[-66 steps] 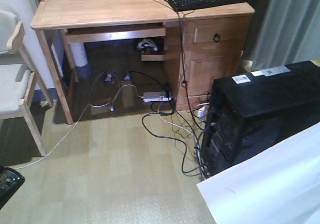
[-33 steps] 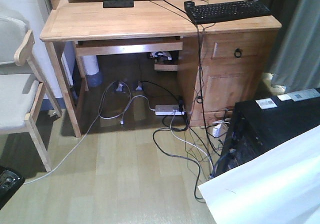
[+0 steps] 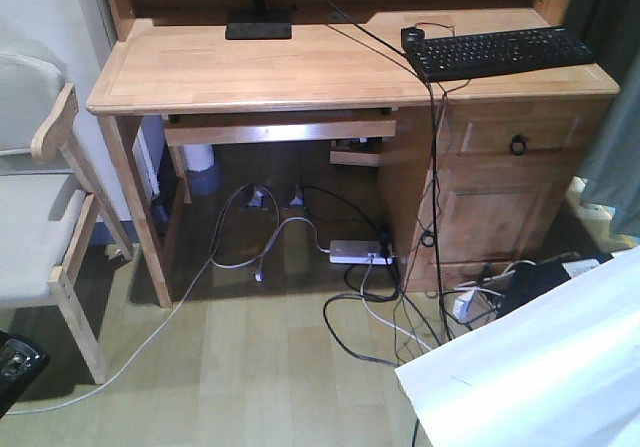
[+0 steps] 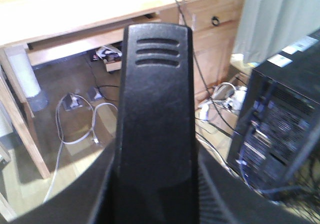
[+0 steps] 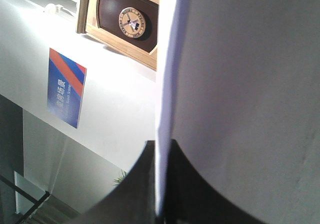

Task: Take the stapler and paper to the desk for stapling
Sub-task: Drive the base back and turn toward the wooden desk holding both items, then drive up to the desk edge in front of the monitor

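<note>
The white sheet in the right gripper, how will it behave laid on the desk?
Probably floppy: the paper is thin, pinched at one edge by the right gripper. Likely light, so it may slide on the desk.

I take the white power strip [image 3: 360,253] on the pale plank floor [image 3: 250,377] as my marker. Grey and black cables [image 3: 395,312] tangle around and in front of it. Well to its left stands a pale chair [image 3: 45,202] with a wooden frame. Up and behind it to the right lies a black keyboard [image 3: 500,52]; up and behind to the left, a black monitor foot [image 3: 258,30]. A black computer tower [image 4: 285,129] stands to the strip's right.
</note>
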